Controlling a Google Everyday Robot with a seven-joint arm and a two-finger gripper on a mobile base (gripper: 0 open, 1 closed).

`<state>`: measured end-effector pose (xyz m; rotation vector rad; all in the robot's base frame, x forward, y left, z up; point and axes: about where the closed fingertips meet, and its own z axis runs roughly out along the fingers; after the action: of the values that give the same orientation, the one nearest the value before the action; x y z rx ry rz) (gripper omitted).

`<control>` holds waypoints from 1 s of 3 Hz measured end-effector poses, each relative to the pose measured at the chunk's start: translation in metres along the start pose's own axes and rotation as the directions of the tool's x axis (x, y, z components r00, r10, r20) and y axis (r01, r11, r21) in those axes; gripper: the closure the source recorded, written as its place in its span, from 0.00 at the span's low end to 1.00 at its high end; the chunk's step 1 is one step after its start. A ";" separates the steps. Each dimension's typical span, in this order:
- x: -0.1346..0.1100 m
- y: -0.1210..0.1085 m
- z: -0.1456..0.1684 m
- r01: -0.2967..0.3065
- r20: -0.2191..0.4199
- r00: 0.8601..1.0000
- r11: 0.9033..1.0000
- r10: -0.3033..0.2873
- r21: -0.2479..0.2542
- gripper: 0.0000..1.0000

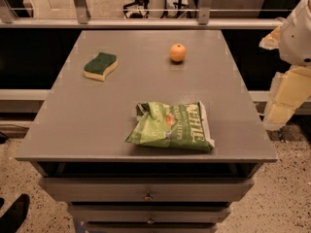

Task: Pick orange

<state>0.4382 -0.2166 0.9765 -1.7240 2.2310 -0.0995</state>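
The orange (pixel 178 52) is a small round fruit with a dark stem dimple, resting on the far right part of the grey table top (pixel 87 125). My gripper (pixel 285 98) hangs off the table's right side, beyond its edge and well to the right of and nearer than the orange. It holds nothing that I can see. The white arm (pixel 297 33) rises above it at the frame's right edge.
A green and yellow sponge (pixel 101 65) lies at the far left of the top. A green chip bag (pixel 171 126) lies near the front middle. Drawers (pixel 148 191) sit under the top. A railing (pixel 146 23) runs behind the table.
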 end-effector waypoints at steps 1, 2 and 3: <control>0.000 0.000 0.000 0.000 0.000 1.000 1.000 0.000 0.000 0.00; 0.003 -0.007 0.005 -0.020 0.018 1.000 1.000 0.020 0.015 0.00; 0.008 -0.035 0.016 -0.058 0.089 0.995 0.997 0.054 0.053 0.00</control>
<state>0.4742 -0.2314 0.9680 -1.6045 2.1907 -0.0714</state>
